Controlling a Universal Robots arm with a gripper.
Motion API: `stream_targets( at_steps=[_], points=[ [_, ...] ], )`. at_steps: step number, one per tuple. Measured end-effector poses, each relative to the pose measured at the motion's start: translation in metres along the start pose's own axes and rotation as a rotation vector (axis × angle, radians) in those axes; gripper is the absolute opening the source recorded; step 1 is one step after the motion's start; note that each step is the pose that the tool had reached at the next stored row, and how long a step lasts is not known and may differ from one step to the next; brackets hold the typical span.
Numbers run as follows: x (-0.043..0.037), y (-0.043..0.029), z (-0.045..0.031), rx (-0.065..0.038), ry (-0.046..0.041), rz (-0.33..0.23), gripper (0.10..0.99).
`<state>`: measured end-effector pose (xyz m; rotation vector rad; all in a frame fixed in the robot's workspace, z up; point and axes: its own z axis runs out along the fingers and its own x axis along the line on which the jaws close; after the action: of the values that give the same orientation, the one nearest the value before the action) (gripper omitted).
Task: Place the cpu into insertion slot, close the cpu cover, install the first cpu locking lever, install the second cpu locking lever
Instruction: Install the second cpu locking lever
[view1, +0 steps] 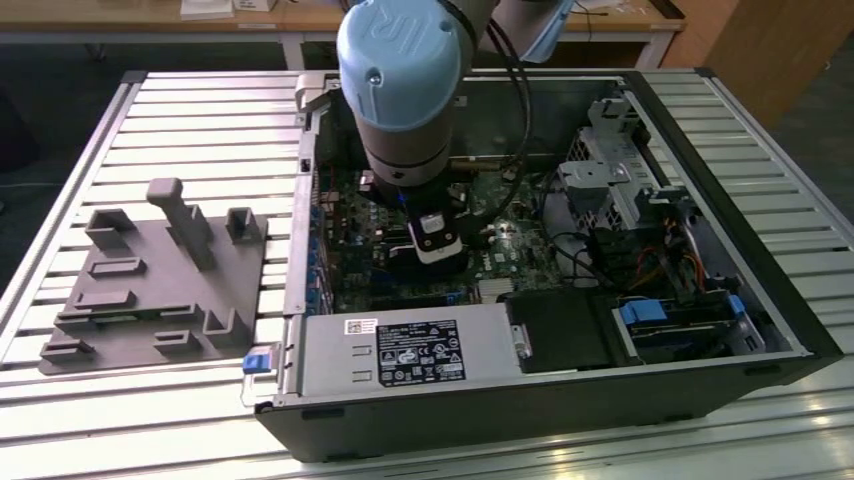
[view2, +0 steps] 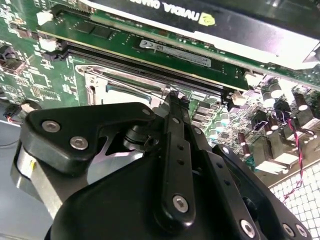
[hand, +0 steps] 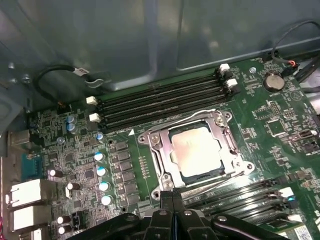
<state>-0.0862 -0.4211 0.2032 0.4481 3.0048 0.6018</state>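
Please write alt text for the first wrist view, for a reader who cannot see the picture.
A small flat square chip with a dull silver-grey metal top sits in a square socket on the green circuit board, with a thin square metal frame closed around it. The black gripper hangs at the socket's near edge. Black memory slots run beyond the socket.

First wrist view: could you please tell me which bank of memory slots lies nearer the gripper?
The bank right beside the gripper; the other bank lies beyond the cpu, on its far side.
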Motion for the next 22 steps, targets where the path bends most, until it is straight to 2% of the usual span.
stream_targets(
  at_steps=[1, 2, 6, 14, 22],
  points=[
    [0.0003, -0.0007, 0.0007, -0.005, 0.0014, 0.001, 0.106],
    [0.0019, -0.0045, 0.0051, -0.021, 0.0059, 0.002, 0.106],
    [0.003, -0.0069, 0.0096, -0.034, 0.0095, 0.003, 0.106],
    [0.0056, -0.0079, 0.0126, -0.035, 0.0099, 0.004, 0.106],
    [0.0072, -0.0043, 0.0171, -0.035, 0.0101, 0.004, 0.106]
  ],
)
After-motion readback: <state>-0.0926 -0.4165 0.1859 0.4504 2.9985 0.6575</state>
